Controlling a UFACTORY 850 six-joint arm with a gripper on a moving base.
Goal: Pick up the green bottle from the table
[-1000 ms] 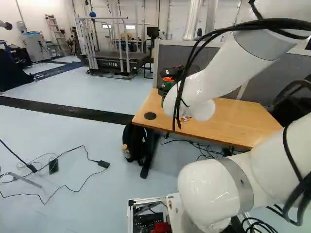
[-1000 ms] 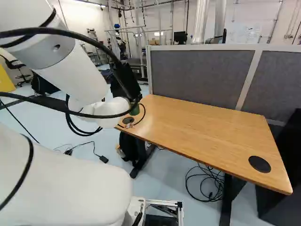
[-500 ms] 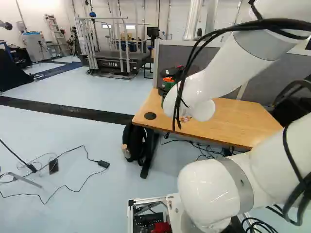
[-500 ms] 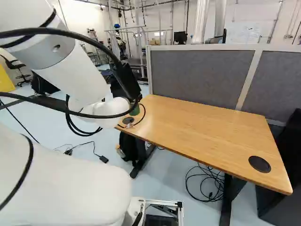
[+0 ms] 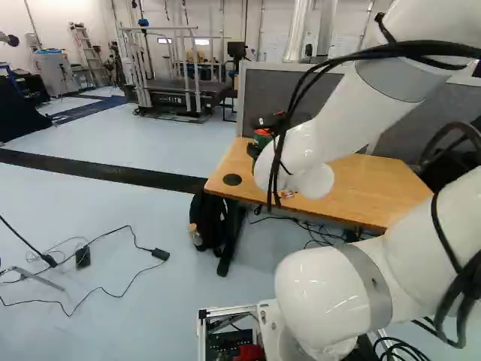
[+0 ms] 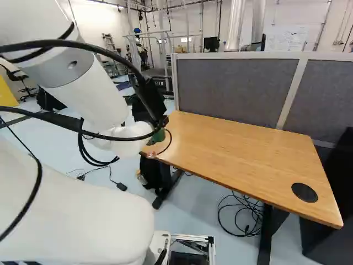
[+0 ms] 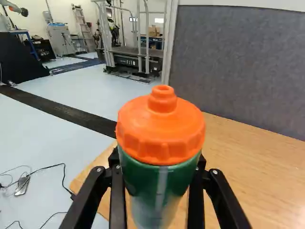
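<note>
Gripper point(image 7: 157, 179): fingers closed against both flanks of the green bottle point(image 7: 161, 133), orange cap facing the wrist camera. Bottle sits between the fingers, around the upper middle of the left base view, over the near-left corner of the table point(image 5: 361, 180); base contact hidden. Grey partition point(image 6: 231, 83) beyond. Step judged: grasp made. Next: move lower and back toward the robot, keeping grip firm.

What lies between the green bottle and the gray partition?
A stretch of bare wooden tabletop, in the wrist view, between the green bottle and the gray partition; the part directly behind the bottle is hidden.
</note>
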